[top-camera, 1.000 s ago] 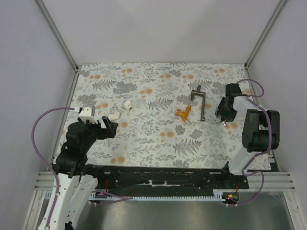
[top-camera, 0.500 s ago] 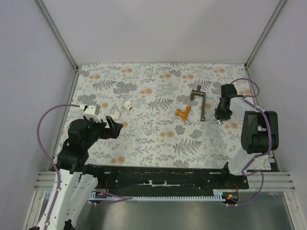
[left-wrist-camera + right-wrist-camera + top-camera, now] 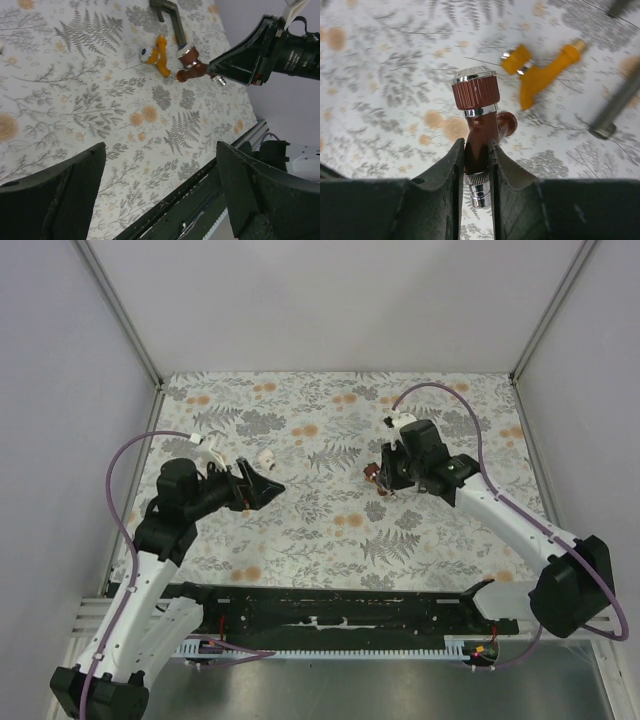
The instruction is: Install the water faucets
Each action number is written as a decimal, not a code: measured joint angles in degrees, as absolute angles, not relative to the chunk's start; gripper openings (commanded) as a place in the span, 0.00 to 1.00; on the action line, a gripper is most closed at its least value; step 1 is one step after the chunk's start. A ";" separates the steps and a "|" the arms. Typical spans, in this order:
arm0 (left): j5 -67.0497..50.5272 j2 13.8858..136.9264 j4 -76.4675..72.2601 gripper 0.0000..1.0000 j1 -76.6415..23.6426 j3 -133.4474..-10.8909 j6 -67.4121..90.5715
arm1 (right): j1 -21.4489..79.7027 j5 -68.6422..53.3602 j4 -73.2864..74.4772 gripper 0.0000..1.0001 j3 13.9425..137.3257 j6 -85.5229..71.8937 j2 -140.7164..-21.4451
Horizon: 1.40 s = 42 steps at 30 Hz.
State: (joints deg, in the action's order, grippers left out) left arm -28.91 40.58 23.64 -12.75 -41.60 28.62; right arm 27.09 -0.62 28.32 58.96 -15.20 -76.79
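Reddish-brown faucet (image 3: 479, 122): you hold it off the surface (image 3: 300, 530), just beside the orange faucet (image 3: 540, 70). Its knob points away from the wrist and its silvery thread sits back between the fingers.
Right pincer (image 3: 476, 150): pinching the reddish-brown faucet by its body under the knob. The thread is tucked inward, so you probably need to re-aim it before mating.
Orange faucet: on its side on the surface, free to pick later.
T-shaped tool (image 3: 615, 105): just beside the orange faucet.
Left pincer (image 3: 161, 145): spread wide and holding nothing, well apart from the orange faucet.
White elbow fitting (image 3: 267, 457): well apart from the orange faucet, close to the left pincer, likely the part to receive a faucet.
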 measured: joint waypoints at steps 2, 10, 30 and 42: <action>-29.91 41.54 20.18 0.96 -14.06 -41.50 30.89 | 30.41 -2.85 27.57 0.01 58.96 -14.48 -74.76; -30.09 44.40 12.51 0.96 -18.26 -39.90 34.50 | 34.35 -6.94 25.12 0.00 58.28 -14.39 -73.34; -15.94 70.13 -12.10 0.94 -33.06 -32.56 56.82 | 38.06 -14.74 14.68 0.00 51.29 -20.40 -73.97; -13.41 81.78 -22.26 0.75 -37.15 -33.93 66.76 | 38.89 -13.80 13.21 0.00 50.22 -20.43 -74.32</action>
State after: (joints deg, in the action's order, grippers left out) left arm -13.41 81.78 -22.26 -37.15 -33.93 66.76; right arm 38.89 -13.80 13.21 50.22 -20.43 -74.32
